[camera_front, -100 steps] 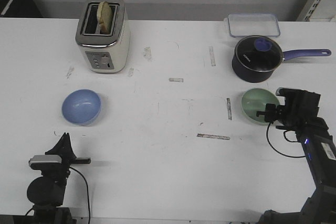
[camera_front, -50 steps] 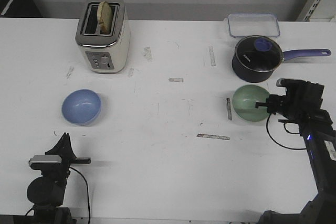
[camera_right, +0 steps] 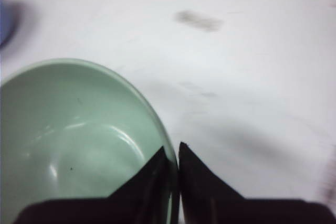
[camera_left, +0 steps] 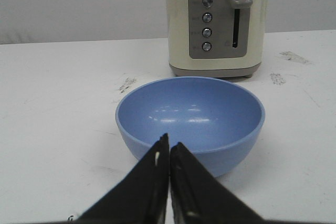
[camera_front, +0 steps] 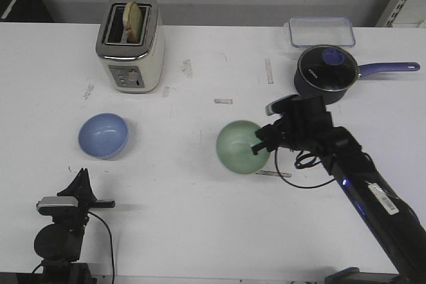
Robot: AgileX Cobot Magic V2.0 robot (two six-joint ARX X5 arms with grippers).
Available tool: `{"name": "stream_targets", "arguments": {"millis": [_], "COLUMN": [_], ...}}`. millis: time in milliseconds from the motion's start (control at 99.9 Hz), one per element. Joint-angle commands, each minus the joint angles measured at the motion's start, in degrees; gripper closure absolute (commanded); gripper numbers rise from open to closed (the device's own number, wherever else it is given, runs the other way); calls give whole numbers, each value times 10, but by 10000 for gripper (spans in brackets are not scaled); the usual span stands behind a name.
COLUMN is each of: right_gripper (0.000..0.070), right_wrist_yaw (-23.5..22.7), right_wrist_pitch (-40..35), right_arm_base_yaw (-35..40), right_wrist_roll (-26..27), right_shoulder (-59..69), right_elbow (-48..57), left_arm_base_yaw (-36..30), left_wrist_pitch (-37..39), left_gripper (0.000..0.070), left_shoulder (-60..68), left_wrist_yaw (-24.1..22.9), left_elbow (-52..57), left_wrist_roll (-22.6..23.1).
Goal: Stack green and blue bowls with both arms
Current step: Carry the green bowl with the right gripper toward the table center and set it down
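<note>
front view: nearest me, my left gripper sits low at the table's near edge, its fingers pressed together just short of the glossy periwinkle blue bowl. mid-table, my right gripper pinches the rim of the pale mint green bowl, one finger inside and one outside, the bowl tilted. farther back stand the cream toaster, the dark navy saucepan and a clear plastic container.
</note>
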Motion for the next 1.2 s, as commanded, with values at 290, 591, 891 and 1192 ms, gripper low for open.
{"name": "stream_targets", "arguments": {"millis": [290,591,891,1192], "right_gripper": [695,694,305,362], "right_wrist_yaw": [78,96,57,63], "right_wrist_pitch": [9,23,27,42], "right_arm_base_yaw": [177,189,189,169], "right_wrist_roll": [3,2,3,6], "right_shoulder": [89,135,129,31], "right_elbow": [-12,-12,-6,32], "left_arm_base_yaw": [0,0,0,0], "left_wrist_pitch": [7,7,8,9], "left_gripper": [698,699,699,699], "left_shoulder": [-1,-1,-1,-1], "left_wrist_yaw": [1,1,1,1], "left_elbow": [-12,-12,-12,-12], "left_wrist_roll": [0,0,0,0]}}
